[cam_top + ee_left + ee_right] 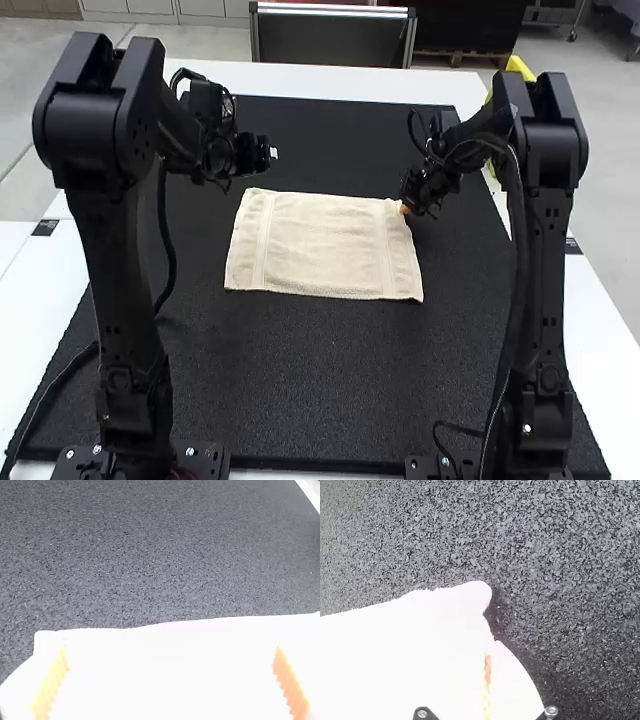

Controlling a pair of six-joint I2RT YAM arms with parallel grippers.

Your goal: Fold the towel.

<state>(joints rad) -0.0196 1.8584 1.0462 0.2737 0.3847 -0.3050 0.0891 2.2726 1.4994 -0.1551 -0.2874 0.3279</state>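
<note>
Limpness is expected of the cream terry-cloth towel (325,245), spread on the black mat (300,380); near its far-right corner it is pinched by the right end effector (487,672). Its far-left corner is best taken by the wide-open, empty left end effector (172,682).

My left gripper (268,154) is holding itself wide while my right gripper (404,209) is pinching.
My left arm (135,290) and right arm (548,290) are standing up from their bases, bending at raised elbows, and both forearms are angling inward, toward each other. In my left wrist view the two ribbed fingers (50,685) are sitting well apart, their faces turning toward one another; in my right wrist view the orange-tinted pads (487,670) are meeting in a narrow line.
</note>
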